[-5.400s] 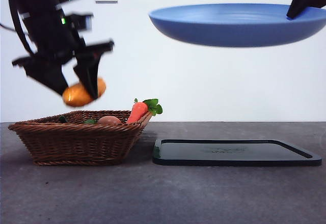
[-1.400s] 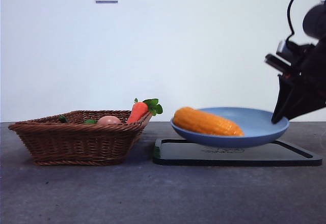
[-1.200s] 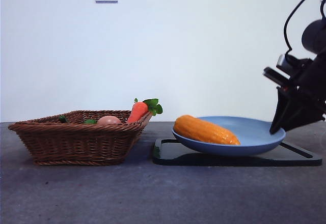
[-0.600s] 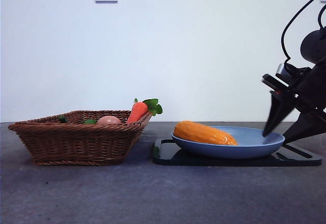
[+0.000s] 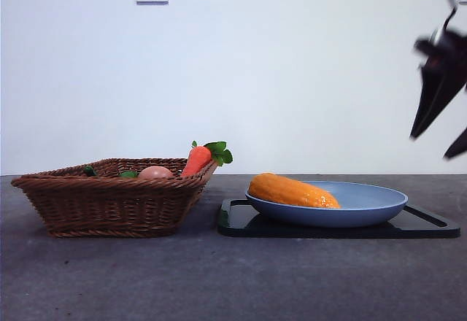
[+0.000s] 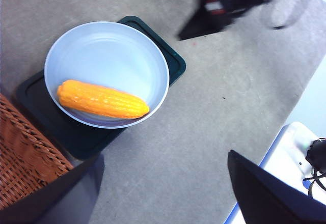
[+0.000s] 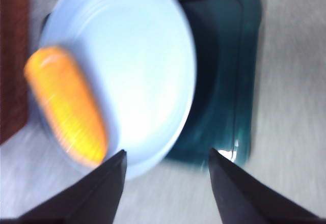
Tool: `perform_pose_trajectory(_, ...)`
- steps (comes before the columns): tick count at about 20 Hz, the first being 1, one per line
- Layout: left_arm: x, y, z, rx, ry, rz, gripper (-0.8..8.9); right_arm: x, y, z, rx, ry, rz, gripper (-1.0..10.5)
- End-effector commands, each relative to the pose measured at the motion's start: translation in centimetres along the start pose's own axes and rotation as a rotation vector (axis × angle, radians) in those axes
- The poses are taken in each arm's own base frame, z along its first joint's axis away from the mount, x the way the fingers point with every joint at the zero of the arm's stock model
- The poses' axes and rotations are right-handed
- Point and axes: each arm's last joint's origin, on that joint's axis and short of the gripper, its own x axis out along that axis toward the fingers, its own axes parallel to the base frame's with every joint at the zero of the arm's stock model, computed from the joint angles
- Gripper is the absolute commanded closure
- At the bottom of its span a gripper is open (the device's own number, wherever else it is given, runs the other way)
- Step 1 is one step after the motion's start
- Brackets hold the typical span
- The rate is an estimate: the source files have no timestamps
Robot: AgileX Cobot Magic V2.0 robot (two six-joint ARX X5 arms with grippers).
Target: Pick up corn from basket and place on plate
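Both of my grippers had their fingers apart and empty, the left's wide and the right's about halfway: the right gripper [image 5: 443,113] hung above the tray's right end, clear of everything, and the left gripper [image 6: 163,193] waited high over the table, showing only as a dark tip at the top edge of the front view. Half a second before, the right gripper had been down at the rim of the plate [image 5: 379,208]; it had since let go and risen, and the plate now sat flat on the black tray [image 5: 430,226], no longer tilted as it had been a second earlier. The corn [image 5: 292,191] lay on its side in the plate's left half, its blunt end toward the basket [image 5: 109,200] — so I judged the placing done, with only the arms' retreat left. In the basket remained a carrot [image 5: 197,159] leaning on the right wall, a pinkish ball [image 5: 156,172] beside it, and something green I could not make out. Nothing stood in the way of the right arm's withdrawal; the basket sat just beside the tray's left edge, not touching the plate — no risk there, in my view.
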Motion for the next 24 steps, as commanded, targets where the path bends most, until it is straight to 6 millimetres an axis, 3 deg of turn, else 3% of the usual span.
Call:
perform_pose_trajectory(1, -0.4, -0.3, 0.7, 0.023, -0.029, -0.005, 4.23, -2.9, 2.3, -0.8, -0.100, -0.047, 0.016, 6.8)
perform_pose_trajectory(5, -0.4, -0.3, 0.5, 0.035, -0.013, -0.003, 4.23, -7.1, 6.5, -4.4, -0.200, -0.081, 0.054, 6.8)
perform_pose_trajectory(8, -0.4, -0.3, 0.3, 0.035, 0.008, 0.000, 4.29, -9.4, 8.6, -7.7, -0.267, -0.058, 0.083, 7.1)
perform_pose_trajectory(10, -0.4, -0.3, 0.2, 0.036, 0.019, 0.001, 4.92, -10.5, 9.5, -9.4, -0.307, -0.055, 0.103, 7.6)
perform_pose_trajectory(12, -0.4, -0.2, 0.1, 0.055, 0.030, 0.002, 6.20, -11.3, 10.1, -10.6, -0.348, -0.055, 0.119, 8.2)
perform_pose_trajectory(15, -0.4, -0.2, -0.2, 0.075, 0.057, 0.003, 8.15, -12.0, 10.4, -11.9, -0.436, -0.054, 0.130, 9.4)
perform_pose_trajectory(24, -0.4, -0.2, -0.1, 0.080, 0.052, 0.002, 8.06, -12.1, 10.6, -11.9, -0.459, -0.070, 0.141, 9.4)
